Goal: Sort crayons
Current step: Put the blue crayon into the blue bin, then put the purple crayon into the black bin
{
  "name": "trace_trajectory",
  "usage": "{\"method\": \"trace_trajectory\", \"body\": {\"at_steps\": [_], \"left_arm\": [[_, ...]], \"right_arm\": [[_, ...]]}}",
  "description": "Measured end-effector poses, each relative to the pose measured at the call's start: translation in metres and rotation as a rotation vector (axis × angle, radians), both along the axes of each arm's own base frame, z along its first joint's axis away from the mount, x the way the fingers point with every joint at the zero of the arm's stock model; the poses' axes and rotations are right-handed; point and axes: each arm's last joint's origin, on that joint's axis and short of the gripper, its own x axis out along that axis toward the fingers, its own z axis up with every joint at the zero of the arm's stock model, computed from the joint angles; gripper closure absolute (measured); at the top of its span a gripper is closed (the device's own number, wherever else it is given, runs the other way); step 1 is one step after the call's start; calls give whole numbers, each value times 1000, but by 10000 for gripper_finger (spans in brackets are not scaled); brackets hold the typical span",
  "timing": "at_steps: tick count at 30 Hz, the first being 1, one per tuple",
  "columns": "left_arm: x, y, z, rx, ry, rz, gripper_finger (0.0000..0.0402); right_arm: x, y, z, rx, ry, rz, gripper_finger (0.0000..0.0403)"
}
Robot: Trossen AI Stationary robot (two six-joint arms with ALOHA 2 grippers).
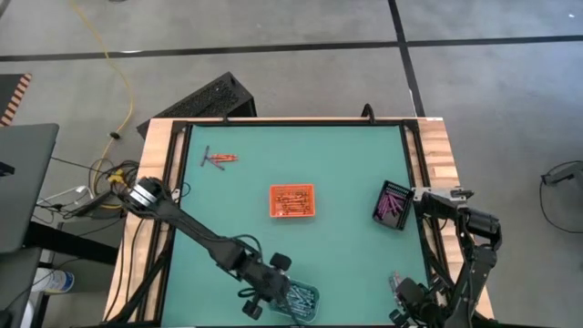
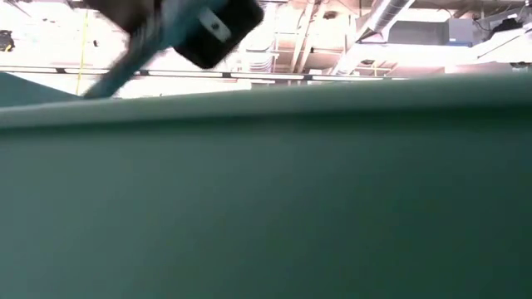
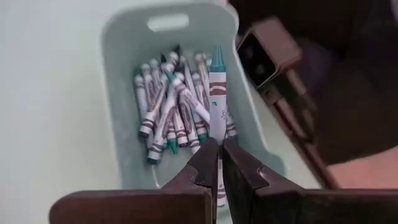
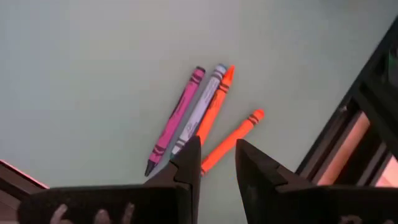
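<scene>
The green desk (image 1: 346, 237) fills the frame's centre above grey concrete floor (image 1: 273, 36). At the bottom, the left end effector (image 3: 220, 149) pinches a blue crayon (image 3: 217, 93) over the clear tray (image 3: 118, 74); the right end effector (image 4: 217, 152) gapes empty, lower right.

Both arms are held low along the table's near edge.
The left gripper (image 3: 220, 163) is nearly closed, a blue-green crayon (image 3: 217, 93) pinched between its fingers; the right gripper (image 4: 217, 157) is held open near the near right corner.

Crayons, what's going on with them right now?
Left gripper shut on blue-grey crayon over clear tray. Right gripper open above loose crayons. Nothing blocking.
</scene>
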Motion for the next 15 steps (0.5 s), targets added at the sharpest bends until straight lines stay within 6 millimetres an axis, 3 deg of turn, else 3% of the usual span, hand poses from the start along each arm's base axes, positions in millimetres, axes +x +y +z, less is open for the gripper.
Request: {"method": "trace_trajectory", "body": {"at_steps": [7,15], "left_arm": [[11,-6,-24,45,90,-15,397],[12,-4,-25,47,96,-13,397]], "right_arm": [[-13,1,-1,-39,-5,50,306],[-28,-9,-17,-118,46,101,306]]}}
